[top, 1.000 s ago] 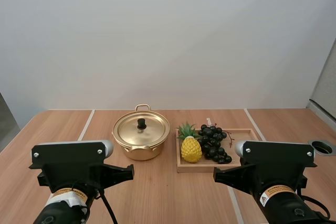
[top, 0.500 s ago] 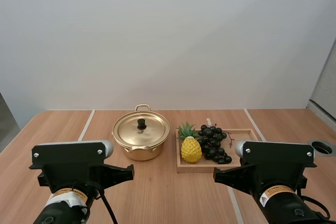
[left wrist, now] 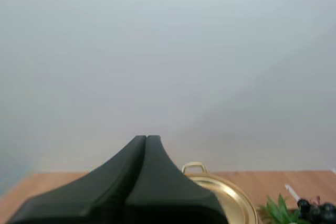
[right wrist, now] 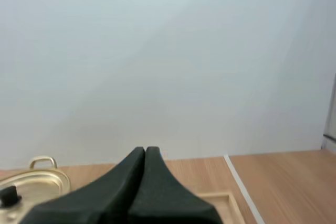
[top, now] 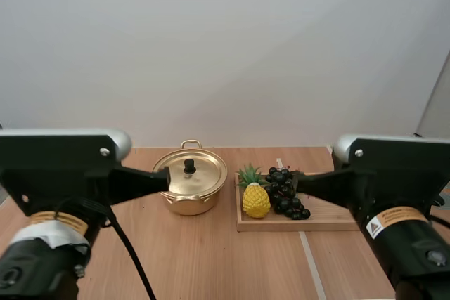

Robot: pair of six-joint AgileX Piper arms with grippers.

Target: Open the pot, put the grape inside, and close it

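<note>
Left hand (left wrist: 146,139), right hand (right wrist: 145,150) both pressed together, empty; wooden table (top: 211,258) bears lidded pot (top: 188,186), tray (top: 281,226).

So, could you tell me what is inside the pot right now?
Its inside is hidden: the gold lid with its black knob sits on the pot. The grapes lie on the wooden tray.

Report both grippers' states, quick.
Left gripper: closed, fingers together as one wedge, holding nothing.
Right gripper: closed, holding nothing.
</note>
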